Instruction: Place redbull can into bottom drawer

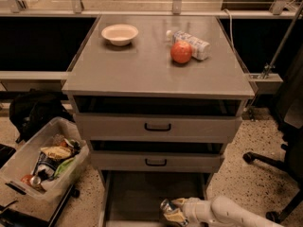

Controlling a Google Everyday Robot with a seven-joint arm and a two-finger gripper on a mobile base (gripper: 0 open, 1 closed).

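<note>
The bottom drawer (135,197) is pulled open under the grey cabinet and shows a plain grey floor. My gripper (173,213) reaches in from the lower right on a white arm (227,214), over the drawer's front right part. It is shut on the redbull can (166,206), a shiny silver can whose end points left. I cannot tell whether the can touches the floor.
The two upper drawers with black handles (157,126) are slightly open. On the cabinet top are a white bowl (120,34), an apple (181,52) and a clear bottle (194,43). A plastic bin of snacks (19,164) stands at the left, a chair base (270,162) at the right.
</note>
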